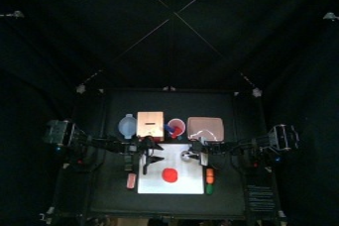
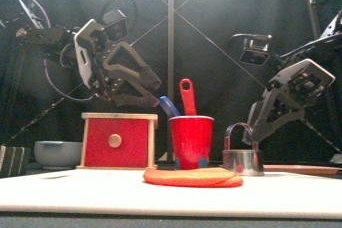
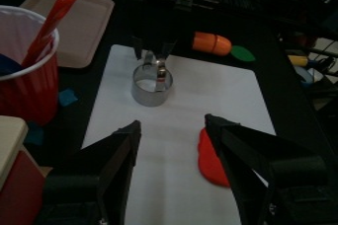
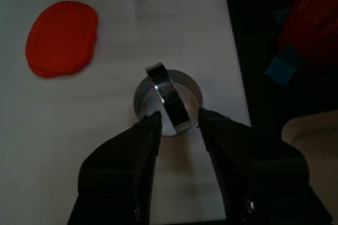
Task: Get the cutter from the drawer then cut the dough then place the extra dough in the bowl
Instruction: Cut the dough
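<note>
The fetching part looks nearly done: the right tool [image 4: 175, 118] is closing on the wire handle of the round metal cutter [image 4: 169, 93]. The cutter stands on the white cutting board [image 4: 79, 120] near the red dough [image 4: 62, 37], not over it. The left tool [image 3: 172, 125] hovers above the board with its jaws apart, holding nothing. Fetching is the step in hand, I'd say. Next the cutter wants lifting across, centring over the dough and pressing straight down. The blue-grey bowl [image 2: 58, 153] sits at the back left of the surface for the scraps.
</note>
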Tool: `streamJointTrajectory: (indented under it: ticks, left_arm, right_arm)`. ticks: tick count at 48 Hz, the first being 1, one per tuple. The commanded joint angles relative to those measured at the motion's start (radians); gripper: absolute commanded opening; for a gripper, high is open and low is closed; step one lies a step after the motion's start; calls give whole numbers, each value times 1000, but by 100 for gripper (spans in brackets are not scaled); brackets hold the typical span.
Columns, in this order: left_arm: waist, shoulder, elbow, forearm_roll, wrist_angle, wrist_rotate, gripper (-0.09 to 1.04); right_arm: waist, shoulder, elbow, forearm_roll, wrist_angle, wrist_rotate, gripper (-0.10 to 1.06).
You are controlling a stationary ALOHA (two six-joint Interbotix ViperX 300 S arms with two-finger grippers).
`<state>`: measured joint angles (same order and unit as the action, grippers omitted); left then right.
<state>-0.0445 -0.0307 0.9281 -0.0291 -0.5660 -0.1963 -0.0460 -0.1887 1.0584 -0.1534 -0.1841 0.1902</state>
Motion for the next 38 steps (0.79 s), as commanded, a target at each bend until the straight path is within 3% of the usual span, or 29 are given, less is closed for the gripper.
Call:
streamJointTrajectory:
  ticks: [1,17,38]
  left_arm:
    - [0,-9,-11,-2,-11,0,90]
    - [5,-11,-9,-2,-9,0,90]
    - [8,-11,-5,-2,-5,2,90]
  right_arm:
    - [8,-14,-17,0,-8,2,74]
    - [14,-14,-21,9,-8,6,59]
    - [91,-14,-121,71,11,8,59]
